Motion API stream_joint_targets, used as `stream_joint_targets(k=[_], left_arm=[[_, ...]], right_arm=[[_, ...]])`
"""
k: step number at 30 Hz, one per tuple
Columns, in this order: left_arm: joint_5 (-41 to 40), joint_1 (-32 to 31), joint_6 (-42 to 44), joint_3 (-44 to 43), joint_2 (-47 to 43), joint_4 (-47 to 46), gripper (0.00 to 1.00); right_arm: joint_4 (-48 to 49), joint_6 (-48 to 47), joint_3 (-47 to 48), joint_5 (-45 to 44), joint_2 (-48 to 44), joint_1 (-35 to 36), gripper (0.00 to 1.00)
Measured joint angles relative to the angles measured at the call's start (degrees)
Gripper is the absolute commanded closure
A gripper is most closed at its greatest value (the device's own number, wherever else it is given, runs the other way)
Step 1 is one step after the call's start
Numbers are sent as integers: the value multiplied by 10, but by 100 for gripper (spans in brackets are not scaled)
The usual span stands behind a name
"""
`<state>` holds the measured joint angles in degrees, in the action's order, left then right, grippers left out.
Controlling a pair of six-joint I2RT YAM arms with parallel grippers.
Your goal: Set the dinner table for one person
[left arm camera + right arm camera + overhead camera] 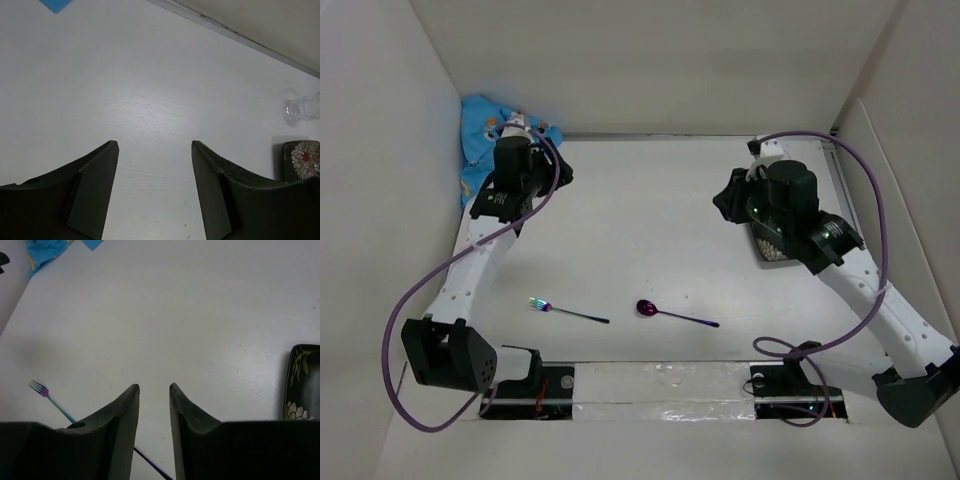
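The dinner table (650, 220) is a white surface walled by white panels. An iridescent fork (566, 310) and a purple spoon (672, 314) lie side by side near its front. A dark floral plate (770, 248) lies at the right, mostly under my right arm. My left gripper (556, 172) is open and empty at the back left, next to the blue cartoon-print cloth (485, 135). My right gripper (725, 202) hovers left of the plate, its jaws a little apart and empty. The right wrist view shows the fork (46, 393) and the plate (302, 382).
In the left wrist view a small clear glass (300, 107) stands near the back wall, with the plate (301, 160) in front of it. The cloth's corner (55, 4) shows at the top left. White walls close in the left, back and right sides.
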<state>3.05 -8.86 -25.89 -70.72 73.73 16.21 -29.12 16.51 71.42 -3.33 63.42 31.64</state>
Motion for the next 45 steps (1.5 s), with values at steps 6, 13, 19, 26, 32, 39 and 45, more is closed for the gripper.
stream_joint_targets(k=[6,13,19,26,32,39,45], left_arm=[[-103,1,10,-78,73,10,100],[-158,62,7,-202,258,14,79],[-165,145,-10,-312,440,29,45],[-170,150,-14,-487,642,64,43],[-159,146,-23,-574,709,63,46],[-150,137,-11,-622,741,47,48],[-107,135,33,-646,768,24,62]], right_arm=[[0,0,9,34,26,-20,100],[0,0,12,60,52,-24,100],[0,2,15,64,57,-24,79],[-1,1,33,75,92,-23,62],[-7,5,39,80,129,2,62],[-10,17,67,81,175,43,64],[-17,19,121,90,204,55,67]])
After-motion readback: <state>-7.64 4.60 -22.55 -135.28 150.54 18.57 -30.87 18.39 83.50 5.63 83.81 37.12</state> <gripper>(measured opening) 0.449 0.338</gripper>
